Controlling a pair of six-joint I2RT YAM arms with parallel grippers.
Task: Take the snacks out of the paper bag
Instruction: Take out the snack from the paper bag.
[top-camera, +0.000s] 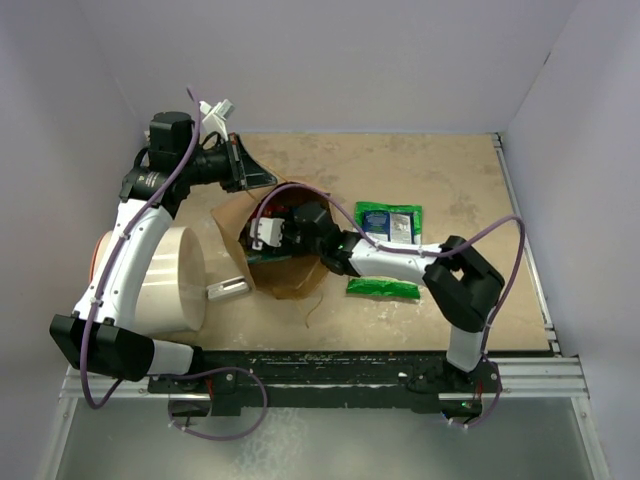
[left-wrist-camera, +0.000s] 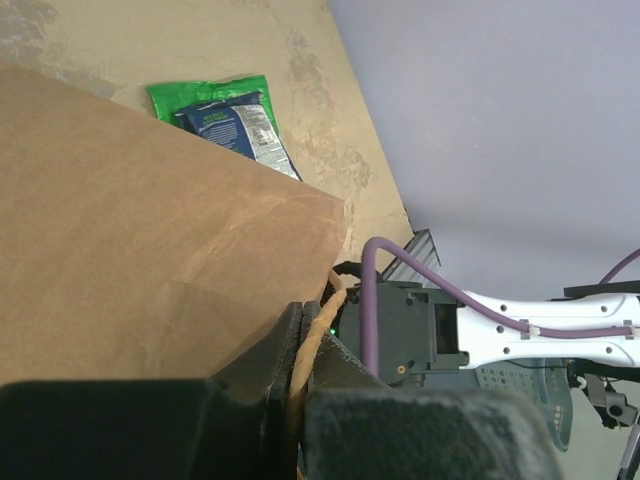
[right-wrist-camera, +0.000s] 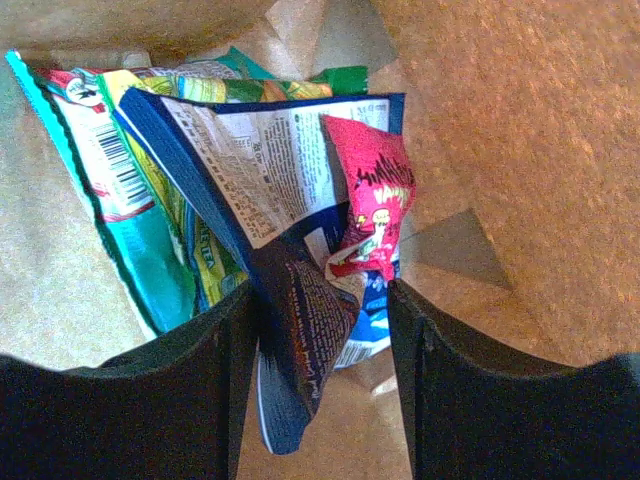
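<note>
The brown paper bag (top-camera: 285, 280) lies on the table with its mouth toward the right arm. My left gripper (top-camera: 243, 170) is shut on the bag's twisted paper handle (left-wrist-camera: 318, 322), holding the bag's side (left-wrist-camera: 130, 250) up. My right gripper (top-camera: 285, 235) reaches inside the bag. In the right wrist view the right gripper (right-wrist-camera: 318, 290) has a crumpled dark blue snack packet (right-wrist-camera: 300, 340) between its part-open fingers (right-wrist-camera: 215, 380). A red packet (right-wrist-camera: 370, 200) touches it, and teal (right-wrist-camera: 100, 200) and yellow-green (right-wrist-camera: 190, 215) packets lie behind. Outside the bag lie a green packet with a blue one on top (top-camera: 390, 220) and another green packet (top-camera: 382, 288).
A large white cylinder (top-camera: 165, 280) stands at the left, close to the left arm. A small white-grey bar (top-camera: 228, 288) lies between the cylinder and the bag. Walls close the table in at the back and on both sides.
</note>
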